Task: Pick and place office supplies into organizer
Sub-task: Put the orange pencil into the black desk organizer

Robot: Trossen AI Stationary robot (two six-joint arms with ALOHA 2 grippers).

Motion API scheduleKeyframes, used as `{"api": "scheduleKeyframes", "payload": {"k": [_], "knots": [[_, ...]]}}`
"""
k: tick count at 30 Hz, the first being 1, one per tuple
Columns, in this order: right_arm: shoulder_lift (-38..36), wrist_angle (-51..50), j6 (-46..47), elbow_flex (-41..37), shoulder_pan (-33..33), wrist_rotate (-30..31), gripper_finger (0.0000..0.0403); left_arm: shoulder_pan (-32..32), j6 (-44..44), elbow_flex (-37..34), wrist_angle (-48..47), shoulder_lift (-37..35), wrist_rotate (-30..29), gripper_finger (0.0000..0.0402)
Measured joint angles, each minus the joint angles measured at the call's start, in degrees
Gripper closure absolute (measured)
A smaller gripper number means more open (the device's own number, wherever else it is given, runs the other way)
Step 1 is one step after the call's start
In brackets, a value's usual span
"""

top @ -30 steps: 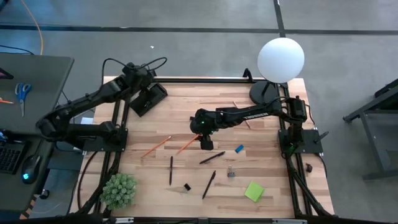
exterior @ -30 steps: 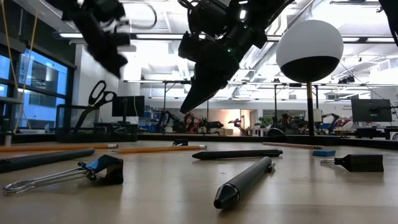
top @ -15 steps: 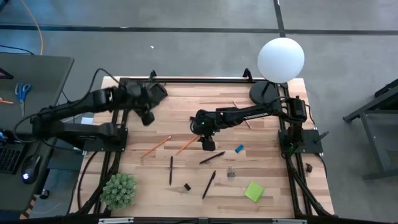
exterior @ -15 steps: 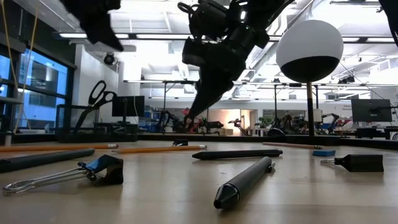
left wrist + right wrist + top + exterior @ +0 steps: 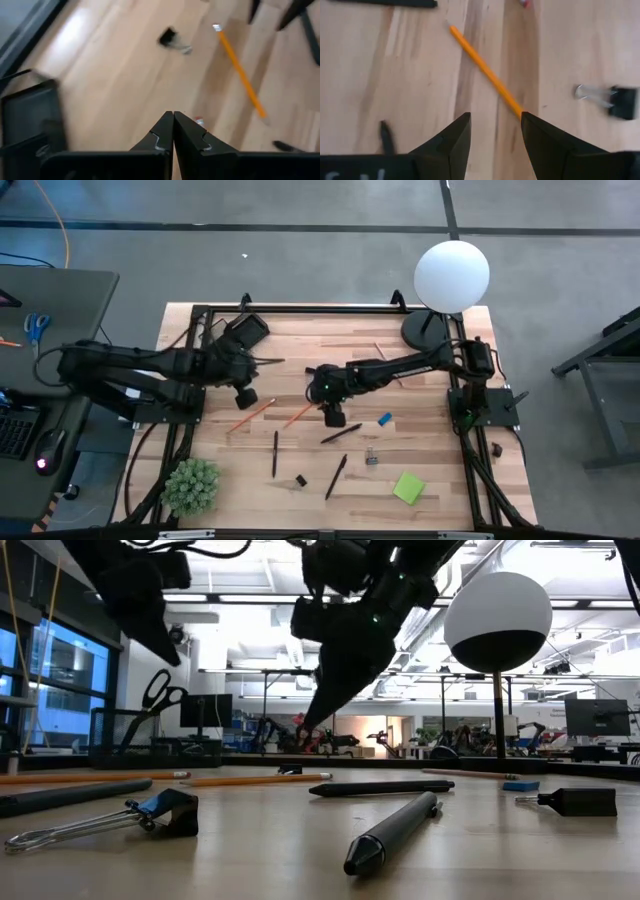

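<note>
The black organizer (image 5: 243,335) sits at the table's far left. Two orange pencils (image 5: 250,415) (image 5: 300,415), black pens (image 5: 340,433), binder clips (image 5: 371,458), a blue eraser (image 5: 384,419) and a green sticky-note pad (image 5: 408,487) lie flat on the wood. My left gripper (image 5: 173,118) is shut and hangs in the air just near of the organizer (image 5: 30,115), holding nothing. My right gripper (image 5: 492,125) is open above one orange pencil (image 5: 485,72), whose end runs toward the gap between the fingers. In the low view it (image 5: 312,718) hangs clear of the table.
A white globe lamp (image 5: 451,275) on a round black base (image 5: 424,330) stands at the far right. A green potted plant (image 5: 190,485) occupies the near left corner. A dark metal frame (image 5: 320,309) runs round the tabletop. Bare wood lies between the organizer and the pencils.
My left gripper has swung from over the organizer toward the table's near edge and its middle, sinking a little and turning as it went, shut all the while. It now hangs above the wood near the left pencil. The items on the table have stayed in place.
</note>
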Motion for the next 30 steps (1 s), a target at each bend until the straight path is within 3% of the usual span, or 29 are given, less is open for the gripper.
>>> {"api": "scheduleKeyframes", "payload": {"k": [7, 15, 18, 22, 26, 30], "knots": [[-1.1, 6.3, -3.1, 0.0, 6.0, 7.5, 0.0238, -6.0, -4.9, 0.0, 3.1, 8.0, -4.4, 0.0379], [-9.2, 1.6, 0.5, 0.0, 11.4, 17.9, 0.0238, -10.0, -5.3, -0.1, 11.5, 12.9, -7.7, 0.0347], [-10.8, -0.7, 2.1, 0.1, 12.3, 18.4, 0.0238, -12.3, -5.2, -2.8, 16.4, 13.2, -11.6, 0.0340], [-9.4, -2.6, 4.7, -0.1, 13.0, 18.5, 0.0238, -14.3, -8.5, -10.4, 28.4, 13.2, -11.4, 0.0341], [-9.8, 4.8, 6.1, -6.5, 13.7, 20.1, 0.0238, -16.1, -14.4, -16.2, 36.2, 13.2, -11.4, 0.0352], [-12.8, 15.5, 12.1, -16.5, 13.6, 21.7, 0.0238, -17.1, -18.7, -16.9, 34.5, 13.2, -11.4, 0.0367]]}}
